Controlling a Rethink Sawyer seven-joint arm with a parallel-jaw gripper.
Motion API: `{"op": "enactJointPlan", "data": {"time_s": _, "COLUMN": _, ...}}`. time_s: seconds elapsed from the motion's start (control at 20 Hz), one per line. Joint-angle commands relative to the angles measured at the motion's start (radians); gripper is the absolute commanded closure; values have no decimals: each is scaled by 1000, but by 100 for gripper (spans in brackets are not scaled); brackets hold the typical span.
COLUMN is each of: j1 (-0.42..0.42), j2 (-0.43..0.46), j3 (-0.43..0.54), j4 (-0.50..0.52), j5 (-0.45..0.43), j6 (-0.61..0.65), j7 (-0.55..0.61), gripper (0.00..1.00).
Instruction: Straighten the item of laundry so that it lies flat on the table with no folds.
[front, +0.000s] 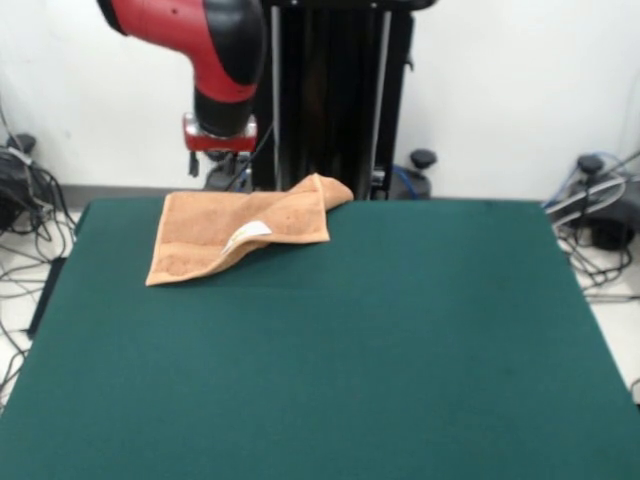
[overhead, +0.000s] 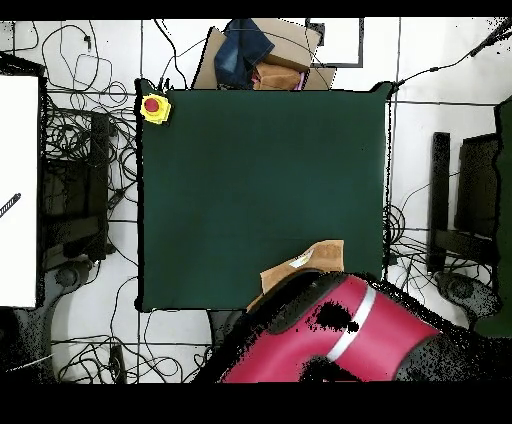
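gripper (front: 193, 163) hung just behind the bench's (front: 330, 350) far-left edge; jaw state could not be told. peach towel (front: 235, 234) lay crumpled at the far-left corner region, one edge folded over, white label (front: 247, 235) showing. yellow box with red button (overhead: 154, 107) sat on another corner overhead.

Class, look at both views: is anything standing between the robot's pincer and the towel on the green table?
Nothing visible does. The pincer hangs just behind the towel at the table's back edge, with only air between them.
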Motion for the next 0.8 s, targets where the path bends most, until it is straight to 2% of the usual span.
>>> {"op": "enactJointPlan", "data": {"time_s": 0.05, "j1": 55, "j2": 155, "j3": 41, "j4": -58, "j5": 105, "j6": -58, "j7": 268, "gripper": 0}}
{"op": "enactJointPlan", "data": {"time_s": 0.4, "j1": 78, "j2": 206, "j3": 26, "j4": -88, "j5": 132, "j6": -100, "j7": 260, "gripper": 0}}
{"op": "enactJointPlan", "data": {"time_s": 0.8, "j1": 63, "j2": 240, "j3": 26, "j4": -135, "j5": 124, "j6": -165, "j7": 233, "gripper": 0}}
